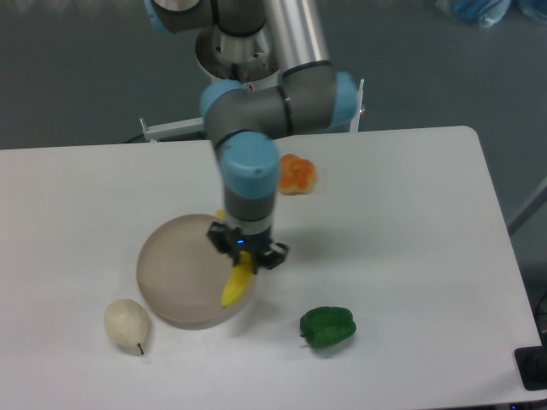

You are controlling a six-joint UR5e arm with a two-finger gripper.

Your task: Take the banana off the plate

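White worktop (410, 222) carries the plate (175, 269) near its front edge — the gripper (246, 253) stands over the banana (237, 286), grasp unclear.

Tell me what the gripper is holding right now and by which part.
The gripper is down over the banana near its middle, above the plate. The wrist hides the fingertips, so whether it is actually gripped cannot be told.

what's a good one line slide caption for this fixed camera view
UR5e gripper over the banana and the tan plate, with a pear, green pepper and orange fruit nearby.
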